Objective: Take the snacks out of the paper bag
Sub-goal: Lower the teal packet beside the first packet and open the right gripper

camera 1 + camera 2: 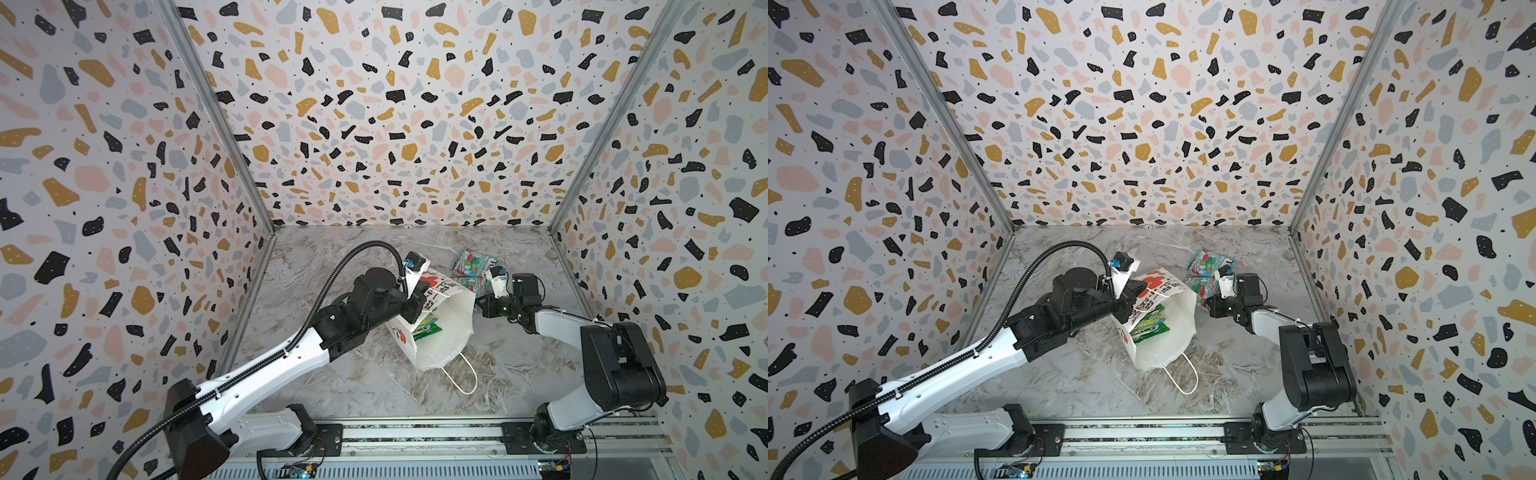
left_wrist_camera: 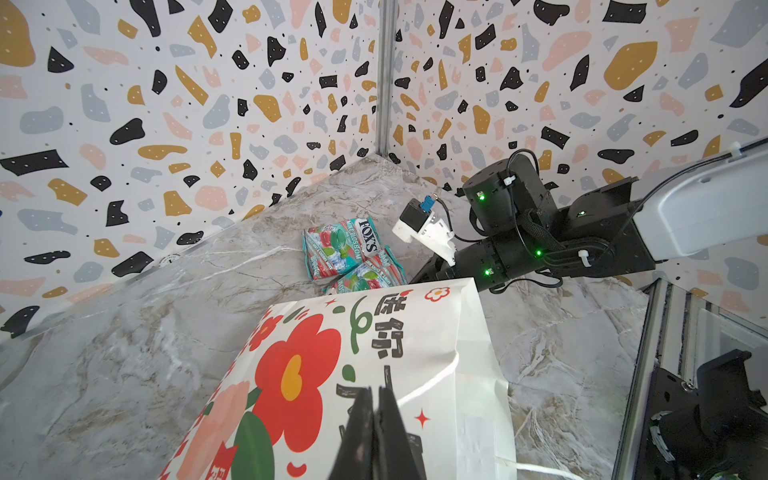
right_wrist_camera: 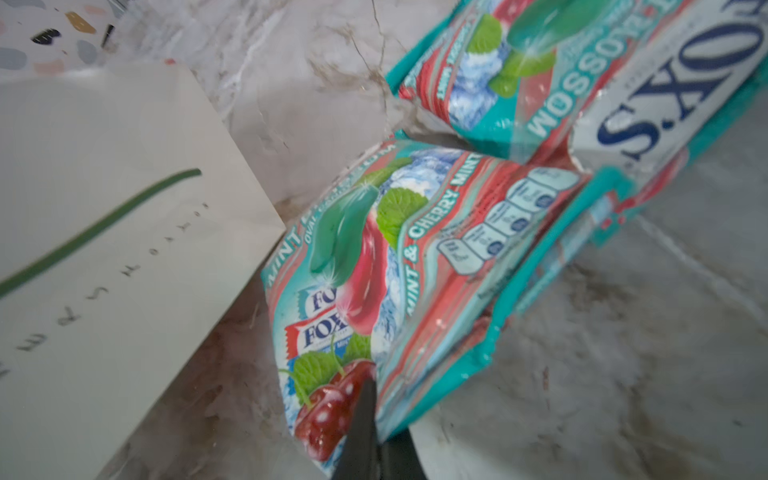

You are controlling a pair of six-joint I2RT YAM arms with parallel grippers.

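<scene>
Placement step: right claw [image 3: 374,415] pinches teal pouch [image 3: 395,270] (left claw [image 2: 376,397] clamps paper bag [image 2: 415,332]); release likely next, then green pouches [image 1: 426,326].

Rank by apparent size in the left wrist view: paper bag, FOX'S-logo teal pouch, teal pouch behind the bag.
1. paper bag, also nearest, which inflates it.
2. FOX'S-logo teal pouch.
3. teal pouch behind the bag; the bag hides part, so it may match the other.
</scene>
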